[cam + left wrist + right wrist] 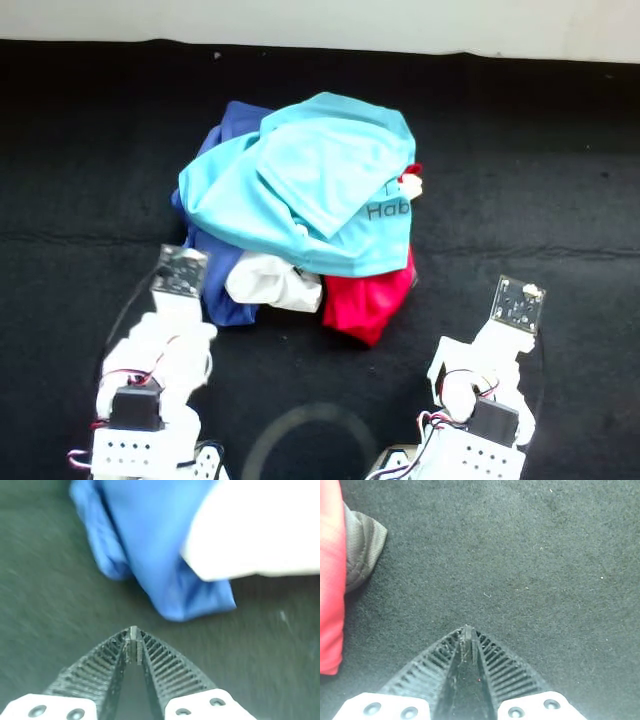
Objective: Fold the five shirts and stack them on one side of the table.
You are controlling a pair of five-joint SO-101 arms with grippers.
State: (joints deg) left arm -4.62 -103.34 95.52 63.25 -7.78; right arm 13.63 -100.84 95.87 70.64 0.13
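The shirts lie in one loose heap about the middle of the black surface (560, 180), none of them folded. A cyan shirt (300, 185) is draped over the top and covers most of the heap. Under it, on the side toward the left edge, a blue shirt (225, 300) spills down onto the surface. A white shirt (272, 282) bulges out on the side facing the near edge, touching the blue one. Just beside the white one, a red shirt (365, 300) sticks out from under the cyan toward the near edge. In the right wrist view a grey hem (362, 545) pokes out against the red cloth and rests on the surface.

Both arms stand at the near edge, one on each side of the heap. The left tool (133, 635) is clenched, tips pressed together with nothing between them. It points at the lowest fold of the blue shirt, near it but apart. The right tool (466, 632) is clenched too, holding nothing, over bare surface with the red shirt off to one side.
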